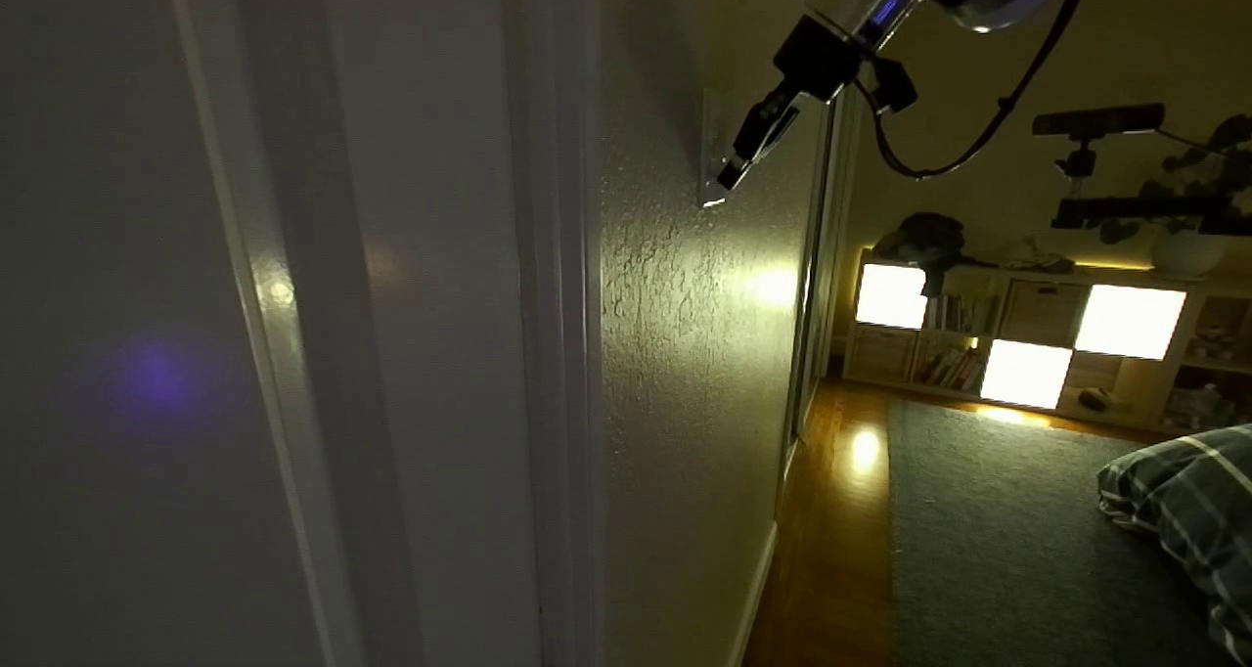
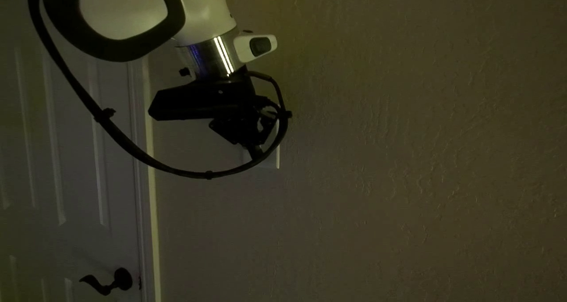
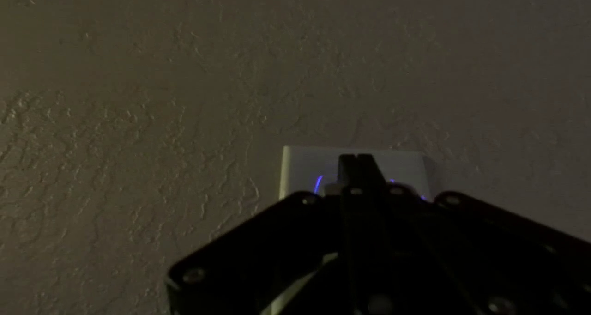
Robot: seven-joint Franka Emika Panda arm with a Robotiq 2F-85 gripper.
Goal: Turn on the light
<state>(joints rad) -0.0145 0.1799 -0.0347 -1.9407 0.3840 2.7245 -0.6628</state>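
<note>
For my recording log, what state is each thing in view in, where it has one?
Gripper: shut, nothing seen in its grip.
Light switch: partly hidden; on or off cannot be told.
Square panels: all three lit.
Door: looks closed.
Door handle: roughly level.
Plaid blanket: rumpled.

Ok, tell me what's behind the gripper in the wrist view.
A pale switch plate and the wall. The plate's top edge shows; most below is covered by the gripper, hiding the switch setting.
</note>
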